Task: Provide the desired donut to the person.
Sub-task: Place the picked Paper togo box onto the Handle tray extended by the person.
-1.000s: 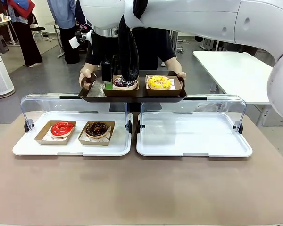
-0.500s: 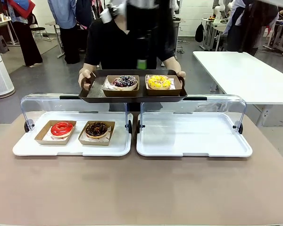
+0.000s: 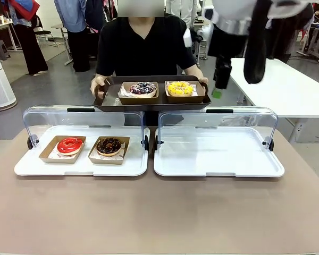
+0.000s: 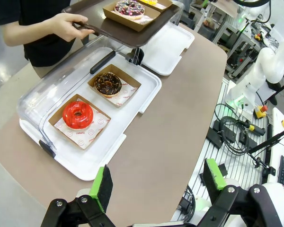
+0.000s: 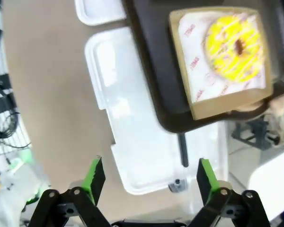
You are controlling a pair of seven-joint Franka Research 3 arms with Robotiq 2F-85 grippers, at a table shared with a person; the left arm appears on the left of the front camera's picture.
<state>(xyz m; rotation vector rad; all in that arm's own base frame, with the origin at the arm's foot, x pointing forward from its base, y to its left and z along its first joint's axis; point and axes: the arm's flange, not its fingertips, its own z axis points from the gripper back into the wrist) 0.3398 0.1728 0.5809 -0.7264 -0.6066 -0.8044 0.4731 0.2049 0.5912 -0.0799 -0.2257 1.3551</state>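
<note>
A person [image 3: 143, 45] holds a dark tray [image 3: 107, 101] at upper centre carrying a purple-sprinkled donut [image 3: 143, 88] and a yellow donut [image 3: 179, 88]. The white tray [image 3: 26, 167] at left holds a red donut [image 3: 69, 144] and a chocolate donut [image 3: 109, 145]. Both the left gripper [image 4: 156, 182] and right gripper [image 5: 149, 178] hang spread wide, empty.

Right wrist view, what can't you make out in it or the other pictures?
- Right wrist view: motion blur smears the print on the paper under the yellow donut; the dark tray runs off the top edge.
- Front view: the right gripper is small and edge-on, so its jaws are unclear there.
- Left wrist view: the yellow donut is cut off by the top edge.
</note>
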